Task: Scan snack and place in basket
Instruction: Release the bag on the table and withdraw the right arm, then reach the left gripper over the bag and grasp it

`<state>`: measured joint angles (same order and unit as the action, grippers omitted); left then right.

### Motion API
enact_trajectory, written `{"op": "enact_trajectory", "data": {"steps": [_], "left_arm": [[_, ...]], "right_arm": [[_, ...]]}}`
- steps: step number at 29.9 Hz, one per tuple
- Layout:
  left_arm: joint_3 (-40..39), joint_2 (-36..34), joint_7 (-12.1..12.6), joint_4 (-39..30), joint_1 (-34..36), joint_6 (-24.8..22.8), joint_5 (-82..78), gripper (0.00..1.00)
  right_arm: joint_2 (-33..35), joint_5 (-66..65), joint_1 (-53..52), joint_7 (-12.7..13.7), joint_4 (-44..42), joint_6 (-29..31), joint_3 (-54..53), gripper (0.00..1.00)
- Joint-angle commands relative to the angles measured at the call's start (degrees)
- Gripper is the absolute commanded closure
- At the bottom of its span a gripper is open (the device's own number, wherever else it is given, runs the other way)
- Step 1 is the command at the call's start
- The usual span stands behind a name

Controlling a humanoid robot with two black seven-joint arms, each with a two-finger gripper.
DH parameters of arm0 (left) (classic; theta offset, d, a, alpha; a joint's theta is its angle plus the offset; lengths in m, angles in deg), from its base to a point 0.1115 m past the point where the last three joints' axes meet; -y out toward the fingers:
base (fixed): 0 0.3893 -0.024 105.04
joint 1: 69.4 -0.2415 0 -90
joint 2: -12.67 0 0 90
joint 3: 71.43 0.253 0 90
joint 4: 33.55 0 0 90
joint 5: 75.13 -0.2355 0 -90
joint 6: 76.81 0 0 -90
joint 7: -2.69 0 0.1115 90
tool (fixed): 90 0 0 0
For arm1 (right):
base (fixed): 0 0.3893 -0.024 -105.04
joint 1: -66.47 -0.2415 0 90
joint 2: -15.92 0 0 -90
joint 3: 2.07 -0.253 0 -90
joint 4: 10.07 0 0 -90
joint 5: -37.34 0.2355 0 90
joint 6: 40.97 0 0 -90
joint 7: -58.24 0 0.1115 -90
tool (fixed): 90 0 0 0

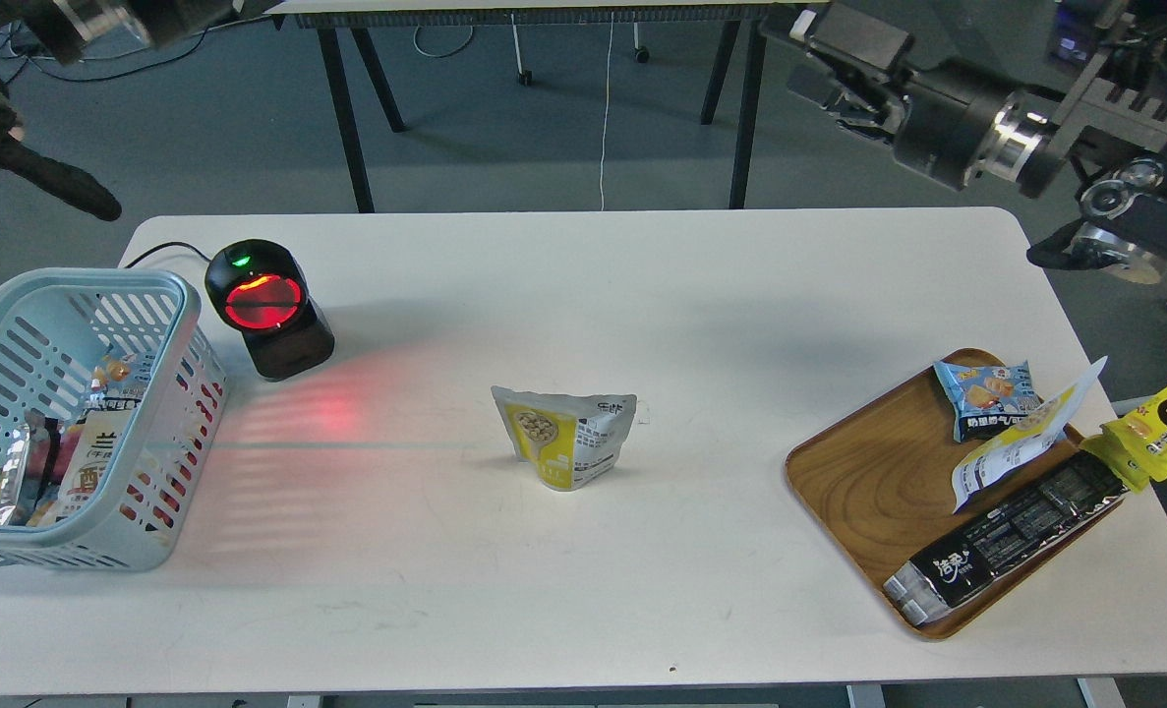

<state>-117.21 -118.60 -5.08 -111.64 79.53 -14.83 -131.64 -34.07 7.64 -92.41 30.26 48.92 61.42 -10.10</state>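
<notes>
The snack (563,438), a yellow and white stand-up pouch with a round picture of beige pieces, stands upright and alone at the middle of the white table. The light blue slotted basket (72,279) sits at the table's left edge with several packets inside. My right gripper (815,61) is high at the back right, far from the pouch, with its jaws apart and empty. My left gripper (200,12) is a dark blur at the top left edge, above and behind the basket; its fingers cannot be made out.
A black scanner (268,310) with a glowing red window stands right of the basket and casts red light on the table. A wooden tray (868,472) at the right holds a blue packet, a flat yellow-white pouch and a long black pack; a bright yellow packet (1161,423) lies beside it.
</notes>
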Motion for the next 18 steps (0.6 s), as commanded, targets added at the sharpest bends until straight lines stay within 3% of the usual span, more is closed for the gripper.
{"op": "enact_trajectory", "data": {"steps": [1, 8, 18], "left_arm": [[0.1, 0.6, -0.3, -9.3, 0.0, 0.0, -10.5, 0.07], [7.2, 4.0, -0.3, -14.6, -1.0, 0.0, -23.3, 0.07], [17.6, 9.2, -0.4, -18.1, -5.3, 0.0, -52.0, 0.10]], "right_arm": [[0.7, 14.5, 2.5, 0.0, -4.7, 2.1, -0.4, 0.01], [-0.1, 34.6, 8.0, 0.0, -15.5, 13.6, -0.4, 0.01], [-0.3, 40.9, 11.1, 0.0, -15.2, 14.2, -1.2, 0.01]]}}
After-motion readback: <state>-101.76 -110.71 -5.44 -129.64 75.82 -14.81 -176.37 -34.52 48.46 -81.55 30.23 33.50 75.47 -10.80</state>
